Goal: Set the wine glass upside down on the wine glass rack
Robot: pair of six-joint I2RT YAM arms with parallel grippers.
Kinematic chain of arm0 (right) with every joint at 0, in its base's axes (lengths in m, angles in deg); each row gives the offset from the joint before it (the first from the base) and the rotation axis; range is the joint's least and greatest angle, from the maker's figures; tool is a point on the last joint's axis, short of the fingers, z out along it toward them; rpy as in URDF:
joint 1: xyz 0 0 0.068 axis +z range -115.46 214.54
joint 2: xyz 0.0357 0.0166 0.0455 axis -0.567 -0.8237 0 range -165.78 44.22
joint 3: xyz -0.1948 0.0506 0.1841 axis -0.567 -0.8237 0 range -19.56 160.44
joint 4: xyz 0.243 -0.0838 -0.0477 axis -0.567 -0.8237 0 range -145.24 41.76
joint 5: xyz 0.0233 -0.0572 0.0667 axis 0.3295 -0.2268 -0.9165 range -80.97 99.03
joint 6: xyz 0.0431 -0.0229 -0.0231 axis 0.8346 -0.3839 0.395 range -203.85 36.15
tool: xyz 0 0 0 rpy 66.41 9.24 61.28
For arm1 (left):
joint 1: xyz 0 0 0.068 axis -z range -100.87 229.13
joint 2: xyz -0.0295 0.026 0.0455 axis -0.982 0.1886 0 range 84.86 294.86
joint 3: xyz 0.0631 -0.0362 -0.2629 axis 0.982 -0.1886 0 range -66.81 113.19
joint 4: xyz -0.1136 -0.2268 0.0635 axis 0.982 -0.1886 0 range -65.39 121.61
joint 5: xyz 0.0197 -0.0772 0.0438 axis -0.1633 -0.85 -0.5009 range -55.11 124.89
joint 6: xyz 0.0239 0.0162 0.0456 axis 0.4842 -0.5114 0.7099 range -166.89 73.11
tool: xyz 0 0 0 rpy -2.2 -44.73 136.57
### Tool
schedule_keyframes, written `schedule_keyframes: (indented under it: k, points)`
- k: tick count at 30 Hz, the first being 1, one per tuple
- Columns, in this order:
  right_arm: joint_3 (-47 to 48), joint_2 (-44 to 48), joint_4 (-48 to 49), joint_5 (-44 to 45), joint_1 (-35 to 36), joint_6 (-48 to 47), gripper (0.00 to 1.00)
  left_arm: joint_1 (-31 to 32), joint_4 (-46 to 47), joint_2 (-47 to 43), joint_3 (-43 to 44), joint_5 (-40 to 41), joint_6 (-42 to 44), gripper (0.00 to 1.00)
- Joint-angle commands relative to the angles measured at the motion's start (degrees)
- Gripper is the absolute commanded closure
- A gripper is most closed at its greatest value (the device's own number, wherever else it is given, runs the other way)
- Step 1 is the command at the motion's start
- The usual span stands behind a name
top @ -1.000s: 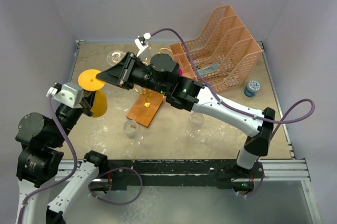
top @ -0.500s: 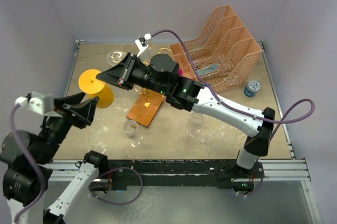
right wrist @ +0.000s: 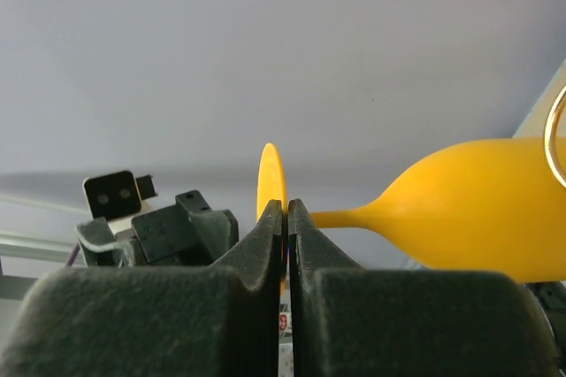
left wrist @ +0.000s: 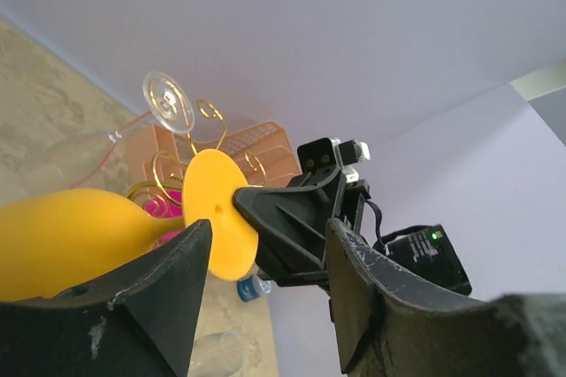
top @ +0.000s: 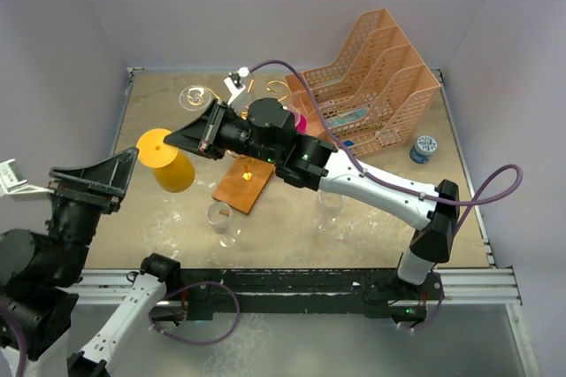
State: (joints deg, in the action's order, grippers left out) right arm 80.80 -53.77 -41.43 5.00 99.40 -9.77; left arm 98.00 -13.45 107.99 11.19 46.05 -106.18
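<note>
My left gripper is hovering with fingers apart, the yellow wine glass just ahead of it, untouched. My right gripper is clamping the glass's foot, the bowl pointing sideways. The wine glass rack is standing below this wrist, so I think the hanging is not yet done.

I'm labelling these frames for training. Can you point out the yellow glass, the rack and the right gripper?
glass [top: 176, 174]: top view, on the yellow bowl.
rack [top: 240, 188]: top view, on its flat brown base.
right gripper [right wrist: 286, 211]: right wrist view, between the fingertips shut on the glass's foot.
</note>
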Motion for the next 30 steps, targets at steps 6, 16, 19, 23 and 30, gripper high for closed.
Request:
schedule_keyframes:
  k: [6,16,19,23,30]
  points:
    - [-1.62,3.04,5.51,-2.3,0.22,0.06,1.0,0.07,-1.33,2.95,-2.7,4.77,-7.39,0.51]
    - [-4.52,4.99,7.34,-2.56,0.24,-0.79,1.0,0.11,-5.82,1.98,-1.01,11.83,-6.14,0.52]
    - [-5.8,5.18,9.35,-3.86,0.15,0.05,1.0,0.04,-4.27,1.96,-2.06,10.44,-5.32,0.52]
    - [-5.7,5.05,9.66,-4.59,0.15,-0.08,1.0,-0.01,-2.7,2.75,-3.32,6.88,-6.19,0.52]
    - [-5.62,4.42,9.77,-5.21,0.14,-0.34,1.0,0.02,2.34,2.54,-5.06,0.52,-8.47,0.64]
